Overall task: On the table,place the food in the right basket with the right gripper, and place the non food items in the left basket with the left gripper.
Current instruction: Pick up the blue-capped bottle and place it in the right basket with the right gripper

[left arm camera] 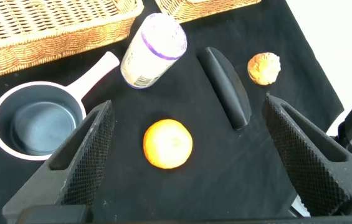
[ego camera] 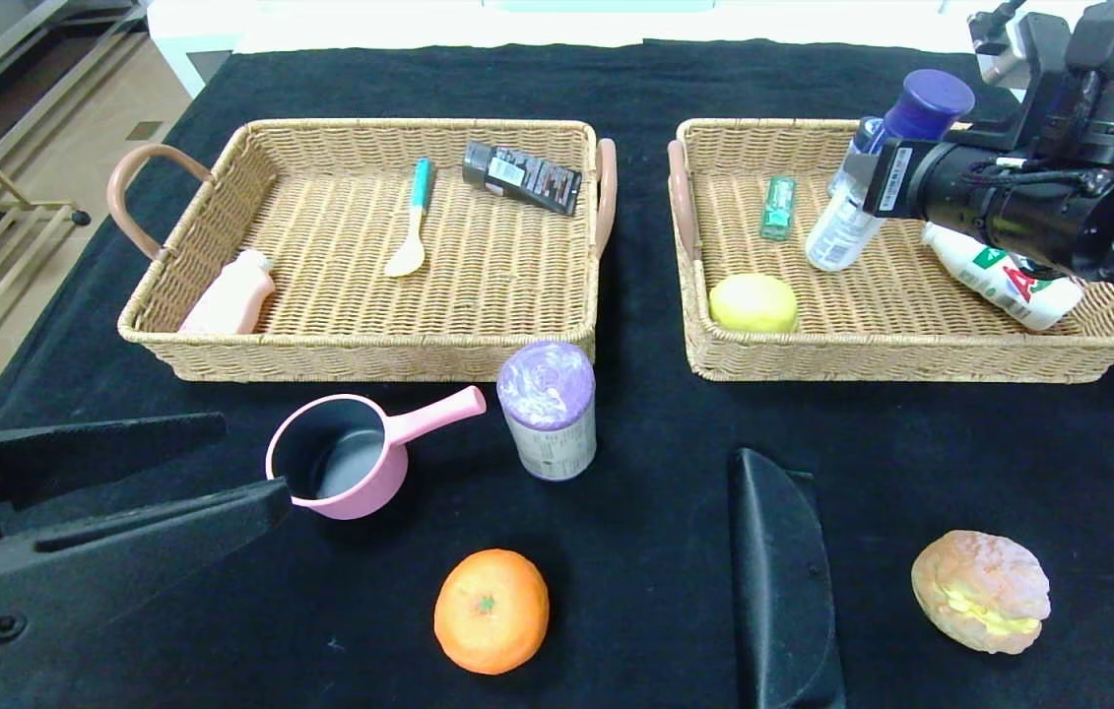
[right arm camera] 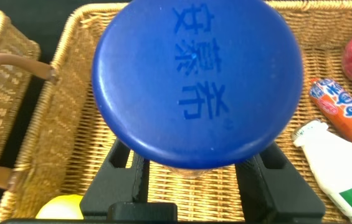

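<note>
My right gripper (ego camera: 877, 175) (right arm camera: 197, 171) is shut on the tilted blue-capped bottle (ego camera: 847, 222) (right arm camera: 197, 81), holding it above the right basket (ego camera: 911, 362). My left gripper (ego camera: 256, 458) (left arm camera: 188, 106) is open and empty at the near left, its fingertips beside the pink saucepan (ego camera: 345, 468) (left arm camera: 35, 121). The purple-lidded canister (ego camera: 549, 409), the black pouch (ego camera: 781, 581), the orange (ego camera: 491, 611) (left arm camera: 167, 144) and the cream bun (ego camera: 981, 591) rest on the black table (ego camera: 635, 492). The left basket (ego camera: 360, 362) sits at the far left.
The left basket holds a pink bottle (ego camera: 233, 295), a teal-handled spoon (ego camera: 414, 222) and a dark packet (ego camera: 522, 177). The right basket holds a lemon (ego camera: 753, 302), a green pack (ego camera: 778, 207) and a white bottle (ego camera: 1005, 281). The table edge runs along the left.
</note>
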Robot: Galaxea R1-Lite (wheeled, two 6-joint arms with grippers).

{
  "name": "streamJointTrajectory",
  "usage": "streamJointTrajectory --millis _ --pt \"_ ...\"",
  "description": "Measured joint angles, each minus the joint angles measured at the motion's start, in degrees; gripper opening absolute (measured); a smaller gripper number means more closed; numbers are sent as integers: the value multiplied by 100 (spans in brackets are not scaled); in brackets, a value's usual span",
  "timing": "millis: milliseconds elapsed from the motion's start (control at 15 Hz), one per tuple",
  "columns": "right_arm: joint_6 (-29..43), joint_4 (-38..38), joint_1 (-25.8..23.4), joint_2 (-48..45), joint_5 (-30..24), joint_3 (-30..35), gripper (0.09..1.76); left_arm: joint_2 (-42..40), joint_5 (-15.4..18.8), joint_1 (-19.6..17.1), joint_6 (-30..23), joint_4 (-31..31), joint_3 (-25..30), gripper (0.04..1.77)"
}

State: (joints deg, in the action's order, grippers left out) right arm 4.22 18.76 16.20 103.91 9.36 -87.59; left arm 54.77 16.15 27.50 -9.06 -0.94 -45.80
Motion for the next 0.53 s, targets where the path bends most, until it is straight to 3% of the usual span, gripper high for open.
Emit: streamJointTrajectory --millis 133,533 --pt "-4 4 5 6 9 2 89 0 0 0 -1 0 0 172" --pt "0 28 26 -66 37 107 133 0 0 0 60 6 18 172"
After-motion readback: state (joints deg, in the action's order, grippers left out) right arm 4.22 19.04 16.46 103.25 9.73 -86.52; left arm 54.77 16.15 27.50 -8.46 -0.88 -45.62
